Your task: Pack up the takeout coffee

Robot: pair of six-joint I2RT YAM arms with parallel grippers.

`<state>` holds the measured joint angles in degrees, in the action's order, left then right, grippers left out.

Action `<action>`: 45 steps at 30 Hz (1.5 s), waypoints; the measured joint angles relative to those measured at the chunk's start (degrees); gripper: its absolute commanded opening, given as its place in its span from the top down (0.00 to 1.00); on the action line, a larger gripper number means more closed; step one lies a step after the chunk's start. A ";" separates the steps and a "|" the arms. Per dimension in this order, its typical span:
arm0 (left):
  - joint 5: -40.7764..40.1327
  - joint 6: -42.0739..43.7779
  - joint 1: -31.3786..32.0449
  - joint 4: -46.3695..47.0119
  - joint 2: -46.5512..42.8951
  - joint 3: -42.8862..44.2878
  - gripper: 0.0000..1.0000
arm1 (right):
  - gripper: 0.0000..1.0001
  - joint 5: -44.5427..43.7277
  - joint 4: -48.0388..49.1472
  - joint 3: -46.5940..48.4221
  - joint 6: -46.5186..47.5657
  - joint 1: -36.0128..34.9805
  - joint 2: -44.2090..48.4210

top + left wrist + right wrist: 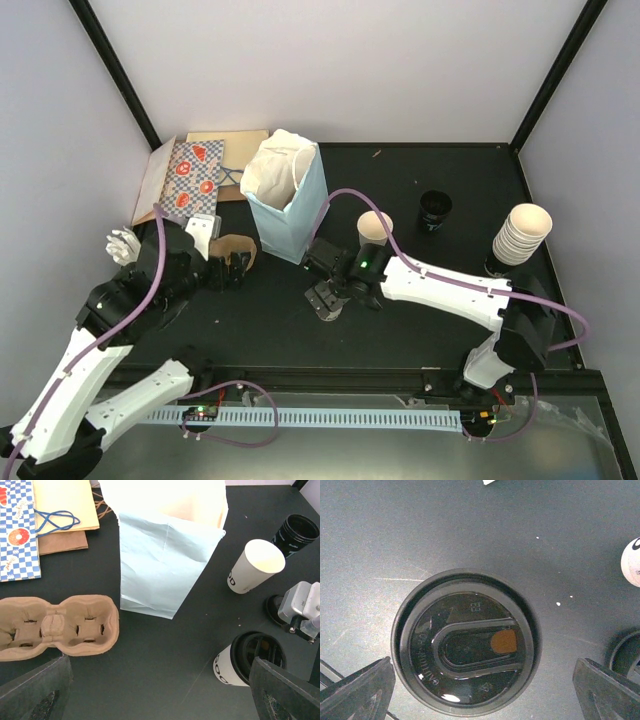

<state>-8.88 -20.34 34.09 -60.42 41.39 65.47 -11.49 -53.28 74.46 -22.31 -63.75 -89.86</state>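
One takeout coffee, a cream-white cup [227, 666] with a black lid [465, 642], stands on the dark table in front of the light blue paper bag [285, 195]. My right gripper [328, 298] hovers directly above it, open, its fingers [355, 690] wide on either side of the lid without touching it. A second cup [375, 228], open and lidless, stands just right of the bag. My left gripper [228, 270] is open and holds nothing, high over the table beside the brown cardboard carrier [55, 625]. The bag [165, 565] stands upright with its mouth open.
A stack of black lids [435, 210] and a stack of empty cups [522, 235] stand at the back right. Flat paper bags, one blue-checked [190, 175], lie at the back left. A small white object [122, 245] lies by the left wall.
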 measured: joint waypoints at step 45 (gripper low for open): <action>3.19 1.92 -0.02 7.82 -8.50 -7.21 0.01 | 0.13 1.14 -0.13 1.33 -0.76 -0.52 -2.34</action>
<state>-5.69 -18.41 34.06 -52.60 32.88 58.26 -10.35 -53.41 75.79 -23.07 -64.27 -92.20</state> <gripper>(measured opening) 0.988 0.887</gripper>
